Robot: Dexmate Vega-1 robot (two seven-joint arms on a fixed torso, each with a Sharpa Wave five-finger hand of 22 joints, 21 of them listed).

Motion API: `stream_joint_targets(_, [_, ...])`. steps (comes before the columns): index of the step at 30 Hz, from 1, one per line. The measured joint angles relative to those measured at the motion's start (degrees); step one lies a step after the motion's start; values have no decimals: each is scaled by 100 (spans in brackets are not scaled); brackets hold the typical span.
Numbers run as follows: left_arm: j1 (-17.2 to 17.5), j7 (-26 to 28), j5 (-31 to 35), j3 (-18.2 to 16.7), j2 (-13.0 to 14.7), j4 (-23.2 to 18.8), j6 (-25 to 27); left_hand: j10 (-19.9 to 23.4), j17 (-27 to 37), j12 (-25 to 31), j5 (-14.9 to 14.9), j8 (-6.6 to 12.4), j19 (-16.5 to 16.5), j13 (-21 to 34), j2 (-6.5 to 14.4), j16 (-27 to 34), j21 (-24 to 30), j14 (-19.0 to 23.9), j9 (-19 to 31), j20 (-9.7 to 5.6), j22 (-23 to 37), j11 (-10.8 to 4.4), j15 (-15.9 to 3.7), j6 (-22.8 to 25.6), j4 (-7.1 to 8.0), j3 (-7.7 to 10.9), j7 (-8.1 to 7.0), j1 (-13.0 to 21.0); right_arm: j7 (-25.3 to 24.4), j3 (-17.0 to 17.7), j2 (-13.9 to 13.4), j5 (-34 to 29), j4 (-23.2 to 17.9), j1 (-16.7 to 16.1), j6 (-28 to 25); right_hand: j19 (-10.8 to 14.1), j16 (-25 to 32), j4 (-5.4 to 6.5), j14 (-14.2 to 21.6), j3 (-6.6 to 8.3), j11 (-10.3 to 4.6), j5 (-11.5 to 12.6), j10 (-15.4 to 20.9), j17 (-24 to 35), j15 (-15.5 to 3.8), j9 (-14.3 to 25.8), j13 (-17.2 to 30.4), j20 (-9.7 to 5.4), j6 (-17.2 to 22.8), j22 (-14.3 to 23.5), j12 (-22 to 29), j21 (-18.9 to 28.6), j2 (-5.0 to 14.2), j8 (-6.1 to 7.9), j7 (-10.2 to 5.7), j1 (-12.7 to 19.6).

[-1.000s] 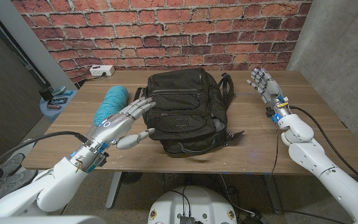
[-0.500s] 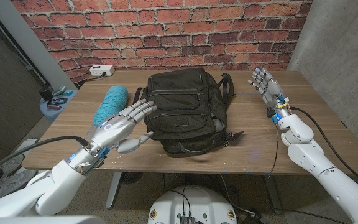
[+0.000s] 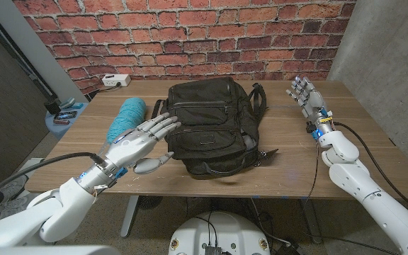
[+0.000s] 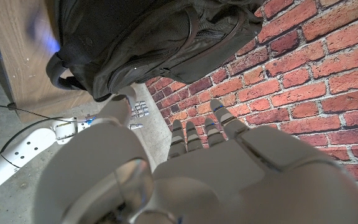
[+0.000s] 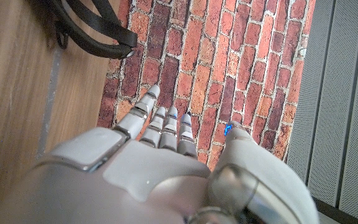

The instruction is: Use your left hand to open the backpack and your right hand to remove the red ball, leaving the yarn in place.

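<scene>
A black backpack (image 3: 213, 125) lies zipped shut in the middle of the wooden table (image 3: 289, 159). My left hand (image 3: 139, 142) hovers just off its left side, fingers stretched out toward the bag and holding nothing. Its fingers (image 4: 205, 132) point past the backpack (image 4: 148, 37) in the left wrist view. A teal yarn skein (image 3: 125, 117) lies on the table behind that hand. My right hand (image 3: 305, 94) is raised, spread and empty, to the right of the bag near the far edge. Its fingers (image 5: 160, 124) point toward the brick wall.
A white power strip (image 3: 116, 81) sits at the table's far left corner. A brick wall (image 3: 190, 35) stands behind the table. A strap end (image 3: 268, 154) trails from the bag's front right. A blue stool with small items (image 3: 64, 113) stands left of the table.
My left hand has drifted slightly toward the backpack. My right hand has shifted slightly to the right.
</scene>
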Motion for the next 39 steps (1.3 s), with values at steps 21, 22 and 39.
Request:
stream_joint_targets(21, [379, -188, 607, -188, 32, -371, 293, -64, 0, 0, 22, -27, -1, 53, -183, 0, -89, -22, -1, 0, 1, -18, 22, -97, 0, -1, -96, 208, 158, 75, 4, 149, 90, 5, 25, 0, 0, -23, -32, 24, 0, 0, -1, -1, 32, 0, 0, 0, -22, -1, 0, 0, -24, 0, 21, -24])
stream_joint_targets(22, [400, -195, 660, -199, 24, -390, 316, -66, -1, 0, 22, -47, -1, 53, -183, 0, -89, -22, -1, 0, 1, -20, 22, -124, 0, -1, -123, 208, 163, 81, 9, 155, 93, 1, 31, 0, 0, -23, -32, 24, -1, 0, -1, -1, 32, 0, 0, 0, -22, -1, 0, 0, -24, 0, 21, -24])
stream_joint_targets(39, [608, -127, 1265, -317, -22, -582, 567, 90, -1, 145, 22, -17, 65, 102, -396, 0, -128, 76, -2, -40, 1, -175, -48, -90, 25, -26, -176, 421, 204, 147, 130, 263, 129, -113, 200, 0, 0, -41, -32, 42, 0, 0, -1, -1, 31, 0, 0, 0, -22, -1, 0, 0, -24, 0, 20, -24])
